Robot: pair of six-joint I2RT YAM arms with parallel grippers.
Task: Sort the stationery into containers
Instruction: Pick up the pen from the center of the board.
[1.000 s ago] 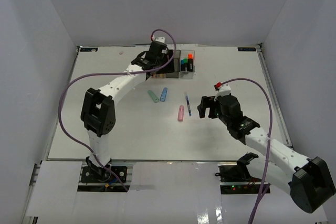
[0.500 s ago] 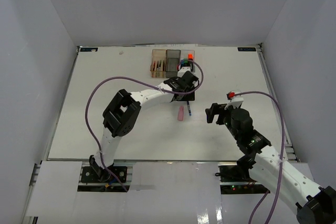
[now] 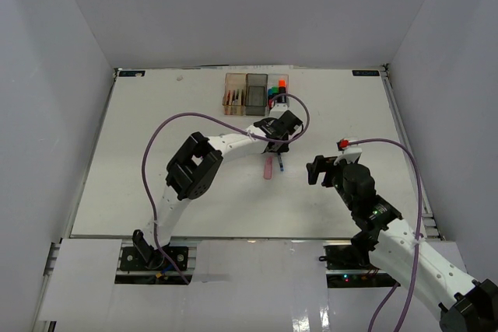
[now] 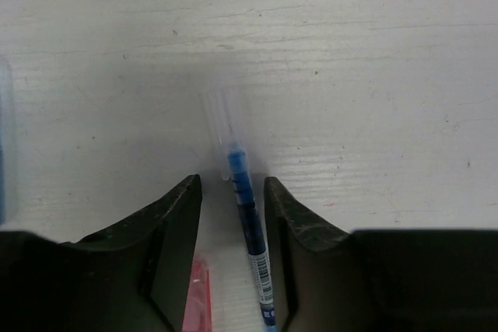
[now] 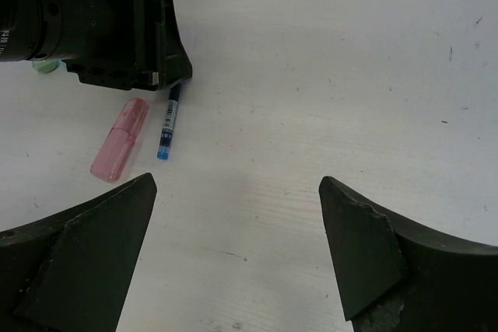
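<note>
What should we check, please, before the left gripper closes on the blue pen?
1. Blue pen lies between the fingers of the left gripper: ok.
2. Left jaws open: ok.
3. Pink highlighter clear of the gap between the fingers: cannot tell.
4. Right gripper open, empty, apart from the pen: ok.
5. Room left in the containers: cannot tell.

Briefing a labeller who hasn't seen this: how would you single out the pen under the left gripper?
On the white table, near the row of bins, the left gripper hangs open. Between its fingers lies a thin blue pen with a clear cap; the item beside it is a stubby pink highlighter.
</note>
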